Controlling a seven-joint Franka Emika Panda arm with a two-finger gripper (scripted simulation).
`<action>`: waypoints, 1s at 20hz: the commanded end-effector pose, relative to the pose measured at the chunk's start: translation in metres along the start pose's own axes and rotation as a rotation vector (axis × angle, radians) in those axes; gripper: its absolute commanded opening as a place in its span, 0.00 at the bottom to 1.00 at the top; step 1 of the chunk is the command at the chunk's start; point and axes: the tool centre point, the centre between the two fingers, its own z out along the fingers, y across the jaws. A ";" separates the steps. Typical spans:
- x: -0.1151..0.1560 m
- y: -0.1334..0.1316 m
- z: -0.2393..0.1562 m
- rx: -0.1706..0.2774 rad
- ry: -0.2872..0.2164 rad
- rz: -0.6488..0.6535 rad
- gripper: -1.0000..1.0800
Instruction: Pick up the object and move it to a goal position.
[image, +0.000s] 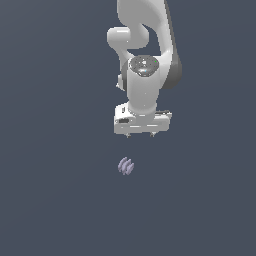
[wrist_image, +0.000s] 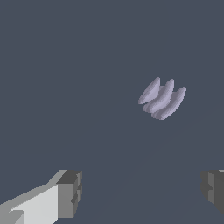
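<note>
Ribbed lavender-grey lump (image: 126, 166) sits on the flat dark grey surface (image: 50, 200), just below centre of the exterior frame, slightly toward the exterior view's left of the white Panda arm (image: 145, 65). Gripper (image: 140, 134) is above it in frame, apart, no contact. Wrist view: lump (wrist_image: 162, 99) is clear of the fingers (wrist_image: 70, 192); jaws spread wide, holding nothing.

The object (image: 126, 166) is a tiny pale lavender-grey lump — rounded, with ribbed ridges like a few thin discs stacked side by side. In the wrist view (wrist_image: 162, 99) three or four overlapping ribs show, set at a slant. It sits alone on the plain dark slate-grey surface, just left of centre in the exterior view — untouched, nothing around it.
</note>
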 end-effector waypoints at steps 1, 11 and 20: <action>0.000 0.001 0.000 0.000 0.000 0.000 0.96; 0.006 0.006 0.006 0.000 0.000 0.053 0.96; 0.028 0.024 0.028 -0.007 0.002 0.232 0.96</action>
